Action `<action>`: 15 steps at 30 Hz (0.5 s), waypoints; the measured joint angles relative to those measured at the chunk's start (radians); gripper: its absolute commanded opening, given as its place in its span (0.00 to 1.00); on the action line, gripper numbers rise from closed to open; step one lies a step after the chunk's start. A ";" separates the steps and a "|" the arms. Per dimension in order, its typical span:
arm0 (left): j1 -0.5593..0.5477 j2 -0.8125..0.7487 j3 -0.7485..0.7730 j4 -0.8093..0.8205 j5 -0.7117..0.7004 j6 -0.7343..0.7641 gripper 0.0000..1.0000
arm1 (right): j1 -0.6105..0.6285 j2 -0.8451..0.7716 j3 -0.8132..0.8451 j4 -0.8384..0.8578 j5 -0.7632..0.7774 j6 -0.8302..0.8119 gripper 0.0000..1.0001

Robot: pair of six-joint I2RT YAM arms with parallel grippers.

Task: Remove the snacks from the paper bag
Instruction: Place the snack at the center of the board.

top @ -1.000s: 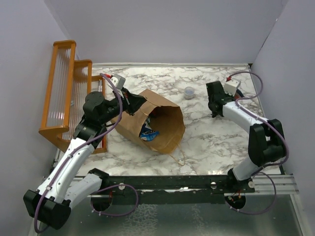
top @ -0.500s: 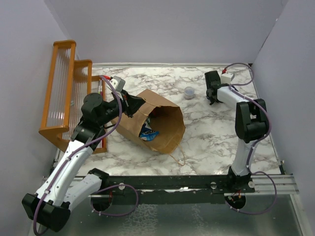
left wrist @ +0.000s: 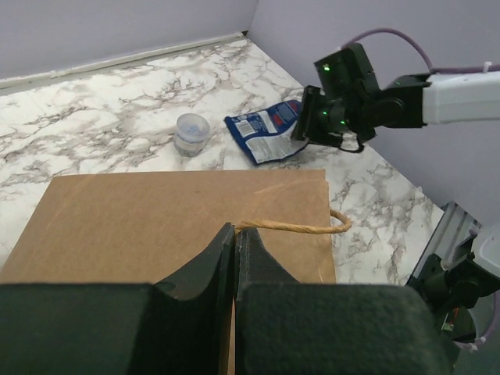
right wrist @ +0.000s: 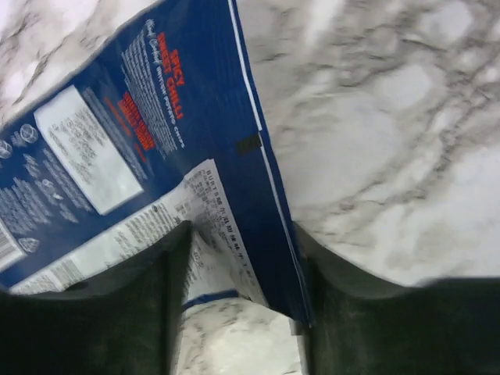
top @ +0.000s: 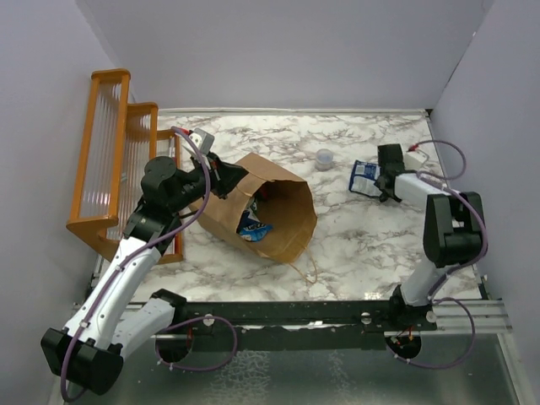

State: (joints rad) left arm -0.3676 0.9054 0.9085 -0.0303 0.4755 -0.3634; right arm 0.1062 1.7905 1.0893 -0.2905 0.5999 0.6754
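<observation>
- Top view: a blue packet (top: 364, 178) now lies flat on the table (top: 354, 245) at the tip of the right claw (top: 381, 181). A second ago that claw was higher up and no packet lay on the marble. In my judgement, one snack is out and delivered.
- Top view: the bag (top: 268, 202) lies on its side. Its long axis runs away from the left claw (top: 221, 173), and its mouth faces away from that claw. A second packet (top: 254, 228) shows inside the mouth, so work remains.
- Left wrist view: the left claw (left wrist: 236, 242) is closed tight, pinching the bag's top panel. The handle (left wrist: 297, 227) lies just ahead of it. The cup (left wrist: 191, 133) and the blue packet stand well beyond.
- Right wrist view: the right claw (right wrist: 238, 266) is partly open, fingers (right wrist: 117, 312) straddling one end of the blue packet without clamping it. The packet lies label-up, with its long axis running diagonally away from the claw.
</observation>
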 measured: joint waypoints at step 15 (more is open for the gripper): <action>0.012 0.034 -0.008 0.021 0.014 0.010 0.00 | -0.068 -0.528 -0.310 0.267 -0.329 -0.003 0.88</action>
State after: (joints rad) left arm -0.3553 0.9394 0.9001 -0.0097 0.4896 -0.3531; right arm 0.0380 1.2629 0.7792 -0.0231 0.2707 0.6720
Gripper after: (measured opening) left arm 0.019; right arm 0.871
